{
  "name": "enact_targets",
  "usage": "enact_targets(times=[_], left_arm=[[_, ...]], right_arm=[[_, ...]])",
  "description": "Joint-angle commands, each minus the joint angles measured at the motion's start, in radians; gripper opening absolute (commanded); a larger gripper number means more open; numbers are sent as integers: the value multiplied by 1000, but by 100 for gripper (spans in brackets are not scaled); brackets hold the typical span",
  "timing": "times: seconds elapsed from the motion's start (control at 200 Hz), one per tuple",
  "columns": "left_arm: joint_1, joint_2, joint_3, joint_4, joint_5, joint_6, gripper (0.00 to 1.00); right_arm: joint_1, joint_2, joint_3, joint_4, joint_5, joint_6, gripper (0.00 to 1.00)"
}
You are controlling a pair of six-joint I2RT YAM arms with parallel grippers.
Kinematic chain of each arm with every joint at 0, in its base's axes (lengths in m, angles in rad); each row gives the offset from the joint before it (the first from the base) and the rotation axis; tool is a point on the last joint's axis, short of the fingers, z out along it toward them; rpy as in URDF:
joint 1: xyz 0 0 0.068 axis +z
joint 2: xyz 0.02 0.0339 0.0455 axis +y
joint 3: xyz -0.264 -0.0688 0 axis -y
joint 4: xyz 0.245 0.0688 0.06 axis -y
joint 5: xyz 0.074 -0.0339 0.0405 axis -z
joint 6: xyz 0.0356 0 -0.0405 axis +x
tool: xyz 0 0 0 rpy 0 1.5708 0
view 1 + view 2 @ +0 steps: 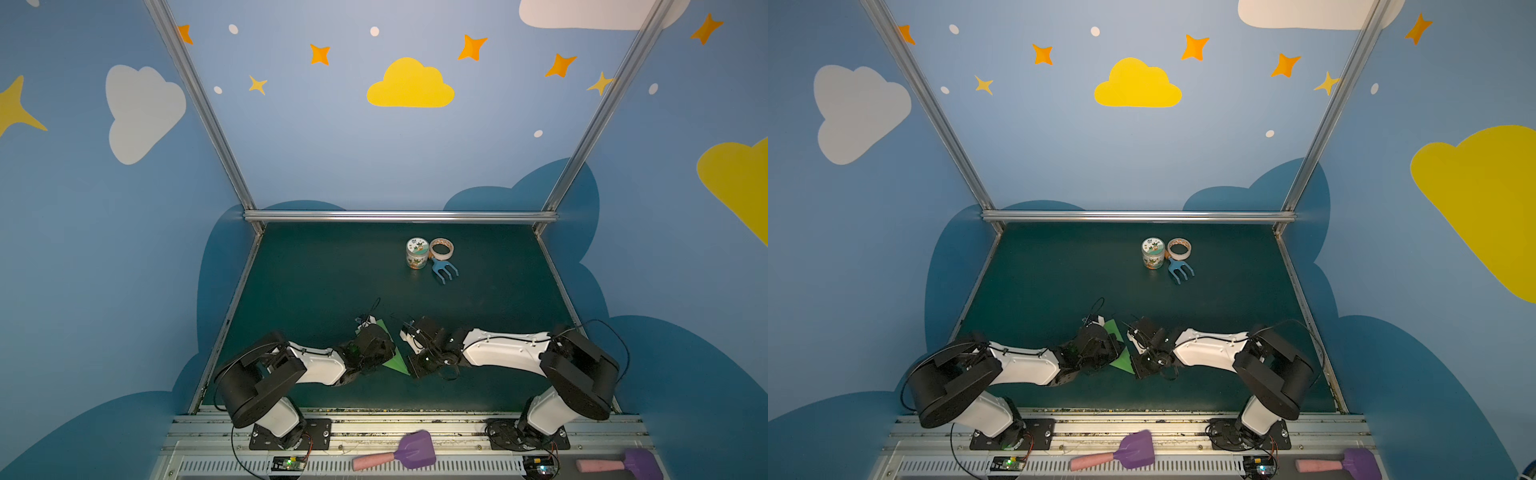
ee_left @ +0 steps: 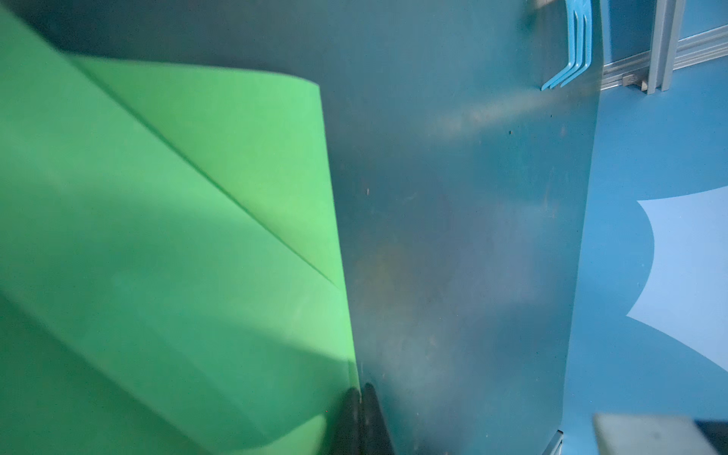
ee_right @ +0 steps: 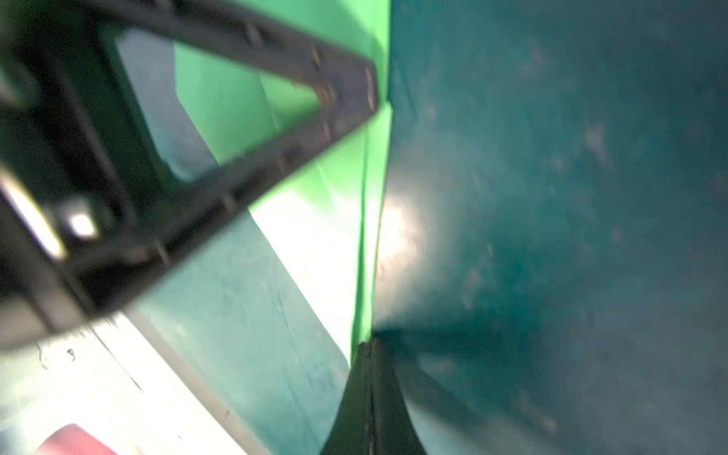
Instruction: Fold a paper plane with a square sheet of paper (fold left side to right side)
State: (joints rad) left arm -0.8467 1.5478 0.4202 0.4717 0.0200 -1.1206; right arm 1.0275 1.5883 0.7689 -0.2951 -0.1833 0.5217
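Note:
The bright green square sheet of paper (image 1: 395,362) (image 1: 1122,360) lies near the table's front middle, folded into a broad pointed shape with a diagonal flap (image 2: 220,130). Both arms meet over it and hide its middle in both top views. My left gripper (image 2: 360,388) (image 1: 390,347) is shut, with the paper's long folded edge running into its fingertips. My right gripper (image 3: 367,344) (image 1: 406,362) is shut on the same edge, nearer the front, and sees the paper (image 3: 366,220) edge-on. The left gripper's black finger (image 3: 346,98) rests on that edge further along.
A small printed jar (image 1: 417,253), a tape roll (image 1: 441,248) and a blue toy rake (image 1: 445,271) (image 2: 571,51) stand together at the back middle of the dark green table (image 1: 332,270). Two purple shovels with pink handles (image 1: 409,452) (image 1: 636,463) lie on the front rail.

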Motion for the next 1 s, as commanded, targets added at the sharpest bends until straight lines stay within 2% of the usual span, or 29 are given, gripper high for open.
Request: enact_targets(times=[0.0,0.155,0.27,0.641,0.996], left_arm=[[8,48,-26,-136,-68,3,4],[9,56,-23,-130,-62,9,4],[8,57,-25,-125,-61,9,4],[8,44,-33,-132,-65,13,4],[8,25,-42,-140,-71,17,4]], right_arm=[[8,-9,-89,-281,37,28,0],[-21,-95,-46,-308,20,41,0],[-41,-104,30,-297,-4,49,0],[-60,69,251,-148,-58,99,0],[-41,163,245,-78,-100,129,0]])
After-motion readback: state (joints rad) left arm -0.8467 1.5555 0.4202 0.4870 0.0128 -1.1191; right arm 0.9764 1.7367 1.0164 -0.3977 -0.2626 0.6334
